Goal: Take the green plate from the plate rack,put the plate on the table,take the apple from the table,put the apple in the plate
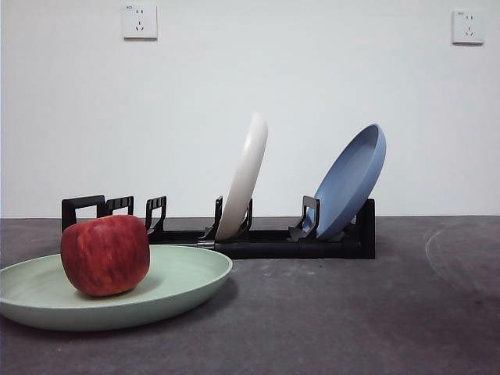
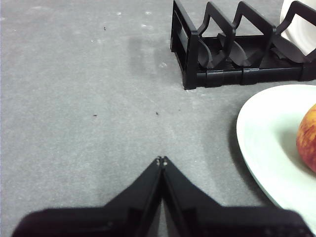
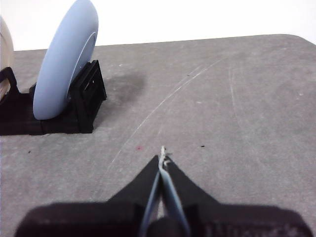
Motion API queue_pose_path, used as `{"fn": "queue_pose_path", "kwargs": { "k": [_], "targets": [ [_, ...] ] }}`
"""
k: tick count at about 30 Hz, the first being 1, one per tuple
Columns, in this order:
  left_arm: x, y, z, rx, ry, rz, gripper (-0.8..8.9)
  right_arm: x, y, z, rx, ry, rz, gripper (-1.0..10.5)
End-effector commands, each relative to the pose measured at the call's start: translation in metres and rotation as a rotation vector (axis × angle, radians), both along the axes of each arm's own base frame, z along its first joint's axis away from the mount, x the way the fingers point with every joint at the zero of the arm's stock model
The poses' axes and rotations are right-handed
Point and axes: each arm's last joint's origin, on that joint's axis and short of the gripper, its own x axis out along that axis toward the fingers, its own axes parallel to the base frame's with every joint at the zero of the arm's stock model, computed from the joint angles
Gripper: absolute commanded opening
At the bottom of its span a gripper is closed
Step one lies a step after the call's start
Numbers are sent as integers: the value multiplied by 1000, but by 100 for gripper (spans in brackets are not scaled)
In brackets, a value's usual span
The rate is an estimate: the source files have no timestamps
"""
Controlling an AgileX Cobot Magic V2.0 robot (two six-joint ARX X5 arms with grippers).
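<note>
The apple [image 1: 105,255] sits in the green plate [image 1: 183,281], which lies flat on the table [image 1: 351,312] just in front of the plate rack [image 1: 266,238]. Neither gripper touches them. The left gripper [image 2: 161,160] hangs above bare table with its 2 jaws pressed together at the tips; the plate's rim and an edge of the apple lie off to one side of those jaws, and the rack's squared loop end stands ahead of them. The right gripper [image 3: 162,157] also has its 2 jaws closed and holds nothing. Ahead of it and to one side, the blue plate [image 3: 64,64] leans in the rack beside the cream-white plate [image 1: 244,176]
</note>
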Motion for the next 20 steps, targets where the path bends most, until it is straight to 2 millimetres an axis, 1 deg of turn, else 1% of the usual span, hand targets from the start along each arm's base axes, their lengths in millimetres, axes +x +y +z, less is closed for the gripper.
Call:
{"fn": "queue_pose_path", "kwargs": {
  "k": [1,20],
  "targets": [
    [0,0,-2,-3,-2,3,-4,0,0,-3,-11,3,-7,0],
    [0,0,-2,-3,-2,3,-4,1,0,-2,-13,-1,-7,0]
  ]
}}
